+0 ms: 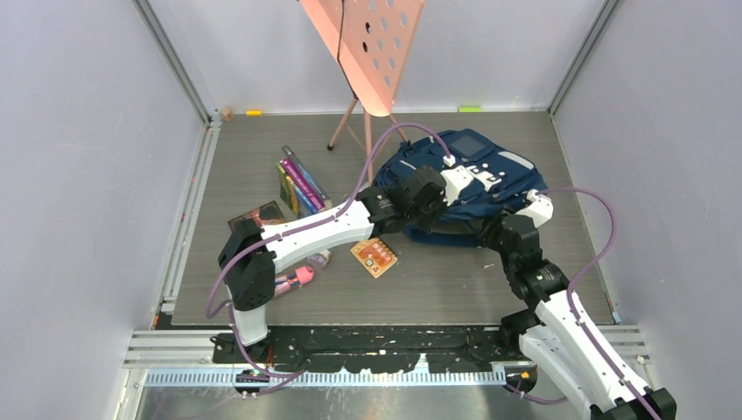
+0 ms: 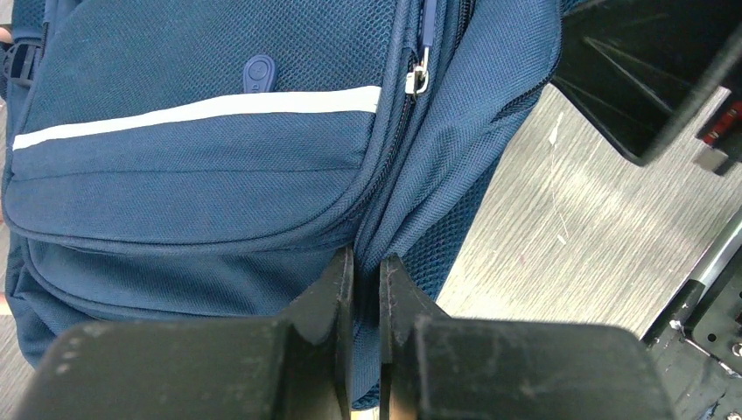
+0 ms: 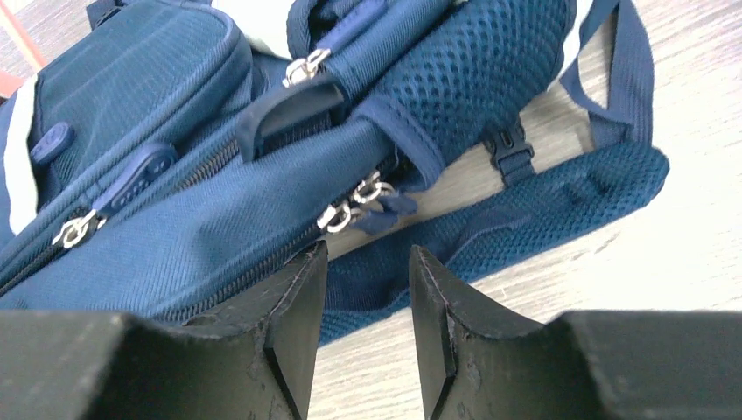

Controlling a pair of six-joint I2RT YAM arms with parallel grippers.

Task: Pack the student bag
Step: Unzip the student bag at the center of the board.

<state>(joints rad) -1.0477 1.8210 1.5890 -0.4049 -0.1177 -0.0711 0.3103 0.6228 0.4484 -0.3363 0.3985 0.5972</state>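
Fingers of my left gripper (image 2: 366,262) are clenched on a fold of the student bag (image 2: 192,175), right beside its zip. My right gripper (image 3: 367,254) stands parted with nothing between the jaws; zipper pulls (image 3: 359,206) hang just beyond at twelve o'clock. Seen from above, the bag lies on the table (image 1: 437,289) at one o'clock, with books (image 1: 297,184) at eleven.

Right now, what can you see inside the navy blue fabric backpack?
Nothing inside shows. The navy blue fabric backpack lies with its zips looking closed; two metal zip sliders sit together. Any contents are covered by the fabric.
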